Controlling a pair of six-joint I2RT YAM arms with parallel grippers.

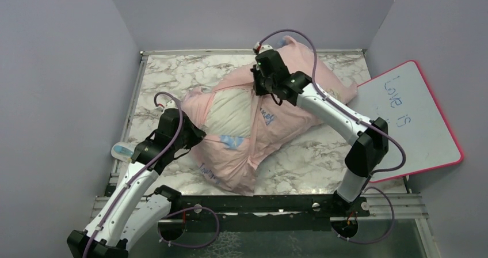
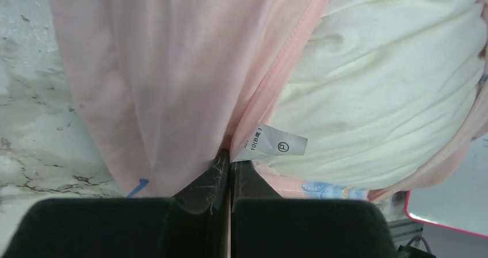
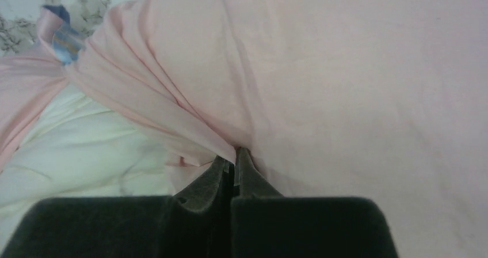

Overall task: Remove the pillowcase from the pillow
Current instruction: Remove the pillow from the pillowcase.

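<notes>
Left claw [image 2: 230, 161] clamped on pillowcase [image 2: 172, 68] edge — right claw [image 3: 235, 159] pinching its pink top; white pillow [image 2: 391, 79] partly bare.

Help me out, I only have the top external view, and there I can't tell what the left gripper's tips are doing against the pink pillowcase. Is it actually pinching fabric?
Observer: Yes. The left wrist view shows the left gripper shut on a fold of the pillowcase, at the hem of its opening.
Operator: Anything else at that pinch?
Observer: A small white care tag sticks out beside the fingertips, with the bare white pillow behind it.
Operator: And the right gripper?
Observer: Its wrist view shows it shut on a pleat of the pink fabric, with the pillow exposed to its left.
</notes>
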